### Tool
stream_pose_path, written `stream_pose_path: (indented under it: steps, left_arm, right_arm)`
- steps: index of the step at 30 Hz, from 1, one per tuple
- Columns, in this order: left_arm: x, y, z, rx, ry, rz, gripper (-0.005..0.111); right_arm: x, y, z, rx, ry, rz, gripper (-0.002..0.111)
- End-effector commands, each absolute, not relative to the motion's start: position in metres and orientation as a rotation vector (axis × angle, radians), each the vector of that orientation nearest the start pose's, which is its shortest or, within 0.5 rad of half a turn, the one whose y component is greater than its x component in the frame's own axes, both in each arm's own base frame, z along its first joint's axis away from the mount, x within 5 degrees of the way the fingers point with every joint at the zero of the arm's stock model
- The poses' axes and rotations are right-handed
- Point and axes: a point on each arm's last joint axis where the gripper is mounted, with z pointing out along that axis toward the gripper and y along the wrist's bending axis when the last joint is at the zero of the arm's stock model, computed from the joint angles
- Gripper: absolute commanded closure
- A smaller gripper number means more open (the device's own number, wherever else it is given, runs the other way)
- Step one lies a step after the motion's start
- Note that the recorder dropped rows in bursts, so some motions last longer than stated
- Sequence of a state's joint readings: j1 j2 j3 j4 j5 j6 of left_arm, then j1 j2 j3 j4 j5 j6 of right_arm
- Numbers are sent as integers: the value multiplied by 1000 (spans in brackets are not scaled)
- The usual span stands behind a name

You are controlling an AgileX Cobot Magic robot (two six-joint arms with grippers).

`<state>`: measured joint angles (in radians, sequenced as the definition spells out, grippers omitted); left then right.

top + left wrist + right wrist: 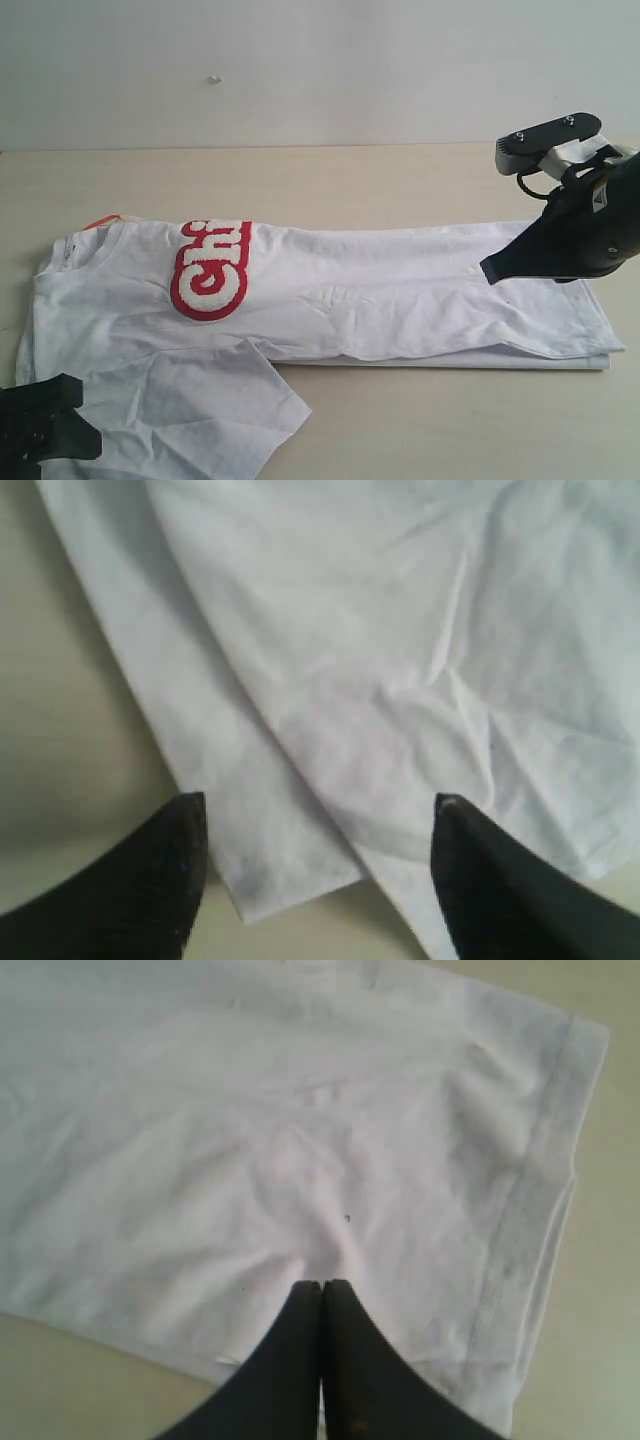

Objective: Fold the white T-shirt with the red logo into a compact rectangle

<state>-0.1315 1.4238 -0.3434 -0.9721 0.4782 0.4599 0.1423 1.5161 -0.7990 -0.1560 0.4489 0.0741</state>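
The white T-shirt [350,290] lies lengthwise on the table, folded along its length, collar to the left. Only part of the red logo [210,270] shows, reading "Chi"; the fold hides the other letters. One sleeve [200,410] spreads out toward the front left. My left gripper [45,425] [320,810] hovers open over that sleeve's edge with nothing between its fingers. My right gripper [487,270] [322,1285] is shut with its tips well above the cloth near the hem [530,1210].
An orange tag loop [100,221] pokes out by the collar. The tan table [450,420] carries the shirt, and a pale wall [320,70] stands behind it. The right arm's camera mount [550,140] sits above the shirt's hem end.
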Motion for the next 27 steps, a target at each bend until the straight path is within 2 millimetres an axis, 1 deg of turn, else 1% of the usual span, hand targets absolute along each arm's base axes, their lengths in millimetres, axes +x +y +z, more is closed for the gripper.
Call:
stream_pose_path:
  steps: [1, 3, 10, 16, 19, 23, 27]
  left_arm:
    - [170, -58, 130, -384, 2867, -694, 44]
    - [168, -59, 130, -376, 2884, -722, 44]
    - [168, -59, 130, -409, 2888, -713, 44]
    - [163, -52, 126, -417, 2954, -596, 44]
    - [164, -52, 126, -422, 2945, -584, 44]
    - [166, -52, 125, -464, 2934, -598, 44]
    - [167, -54, 117, -438, 2963, -613, 44]
  right_arm:
    - [279, 33, 199, -253, 2617, -62, 108]
    - [279, 33, 199, -253, 2617, -62, 108]
    - [280, 33, 199, -253, 2615, -61, 108]
    - [281, 34, 199, -253, 2601, -58, 108]
    - [281, 34, 200, -253, 2599, -58, 108]
    - [281, 34, 200, -241, 2599, -47, 108]
    - [281, 34, 200, -263, 2597, -51, 108]
